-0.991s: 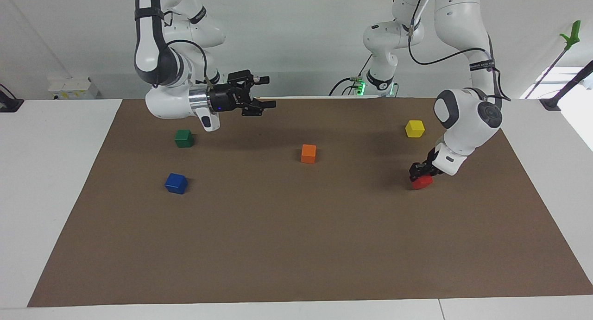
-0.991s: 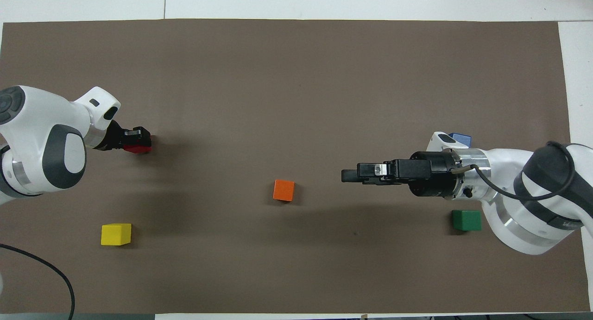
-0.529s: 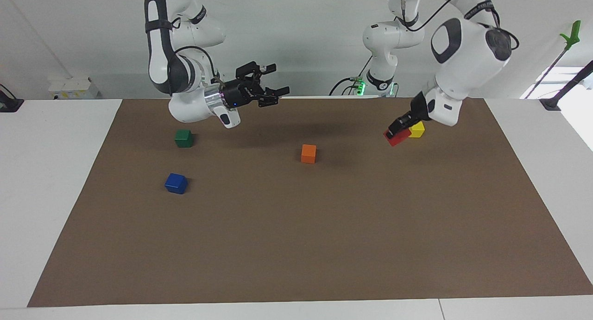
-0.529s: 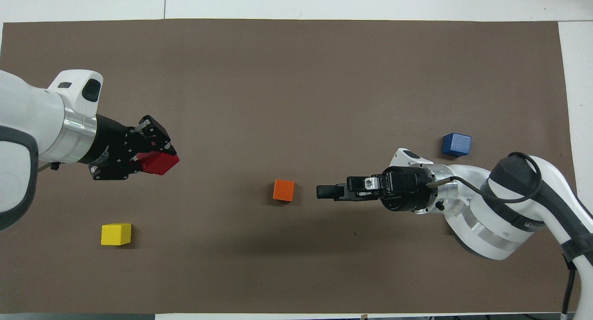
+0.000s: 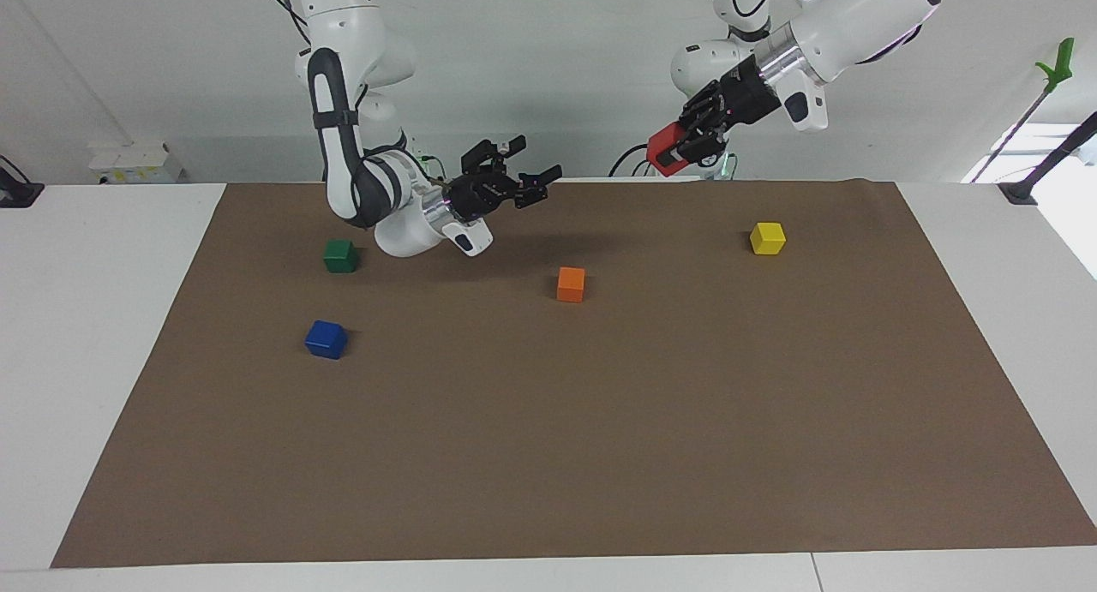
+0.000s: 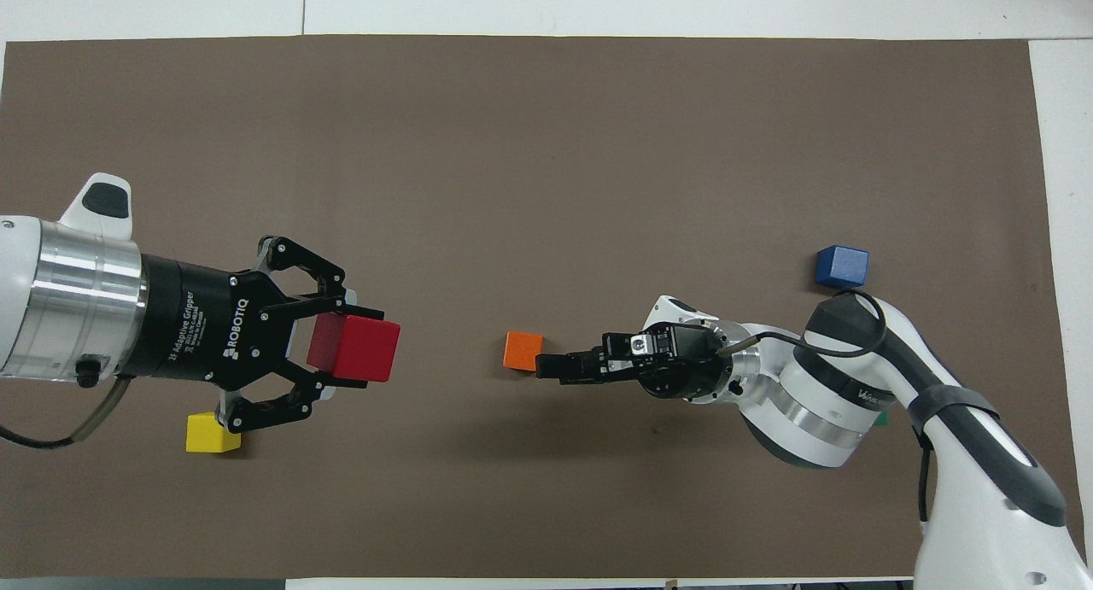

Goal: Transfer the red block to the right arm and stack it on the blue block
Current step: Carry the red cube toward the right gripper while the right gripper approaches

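Aloft, the left claw (image 5: 681,146) clamps the red block (image 5: 664,147); the right claw (image 5: 524,174) gapes wide above the mat (image 5: 548,455).

White jointed arms (image 5: 347,104), black fingers (image 6: 329,276)

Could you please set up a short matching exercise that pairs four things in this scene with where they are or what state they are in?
Things:
1. red block
2. blue block
3. right end effector
4. yellow block

Places or states:
A. on the brown mat, toward the left arm's end of the table
B. open, in the air, holding nothing
C. held up in the air by the left end effector
D. on the brown mat, farther from the robots than the green block

Pairs: 1-C, 2-D, 3-B, 4-A
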Controlling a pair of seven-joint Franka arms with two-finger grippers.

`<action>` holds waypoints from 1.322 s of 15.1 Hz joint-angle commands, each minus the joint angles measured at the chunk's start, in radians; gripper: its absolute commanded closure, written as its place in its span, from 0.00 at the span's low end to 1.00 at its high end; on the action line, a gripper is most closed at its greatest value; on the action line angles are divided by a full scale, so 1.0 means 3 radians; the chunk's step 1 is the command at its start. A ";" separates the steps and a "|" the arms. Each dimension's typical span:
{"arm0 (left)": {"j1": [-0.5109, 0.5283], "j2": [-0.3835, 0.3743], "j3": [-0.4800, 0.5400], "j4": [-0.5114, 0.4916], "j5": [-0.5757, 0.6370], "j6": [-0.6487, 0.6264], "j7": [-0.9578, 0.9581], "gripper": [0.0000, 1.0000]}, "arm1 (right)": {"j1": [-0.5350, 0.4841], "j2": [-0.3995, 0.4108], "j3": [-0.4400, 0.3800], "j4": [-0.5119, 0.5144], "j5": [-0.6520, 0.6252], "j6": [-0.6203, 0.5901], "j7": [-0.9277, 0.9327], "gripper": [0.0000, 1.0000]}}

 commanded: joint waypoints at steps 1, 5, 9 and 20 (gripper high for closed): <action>-0.0044 -0.0115 -0.0197 -0.0072 -0.0132 0.0074 -0.0791 1.00 | 0.0075 0.0073 0.0006 0.0087 0.0111 0.0074 -0.0099 0.00; -0.0176 -0.0141 -0.0352 -0.0148 -0.0137 0.0417 -0.1713 1.00 | 0.0212 0.0099 0.0006 0.0174 0.0208 0.0263 -0.0227 0.00; -0.0228 -0.0345 -0.0352 -0.0506 -0.0249 0.0688 -0.1719 1.00 | 0.0340 0.0104 0.0011 0.0210 0.0356 0.0315 -0.0289 0.00; -0.0504 -0.0535 -0.0347 -0.0879 -0.0480 0.1148 -0.1699 1.00 | 0.0525 0.0104 0.0011 0.0235 0.0536 0.0463 0.0115 0.16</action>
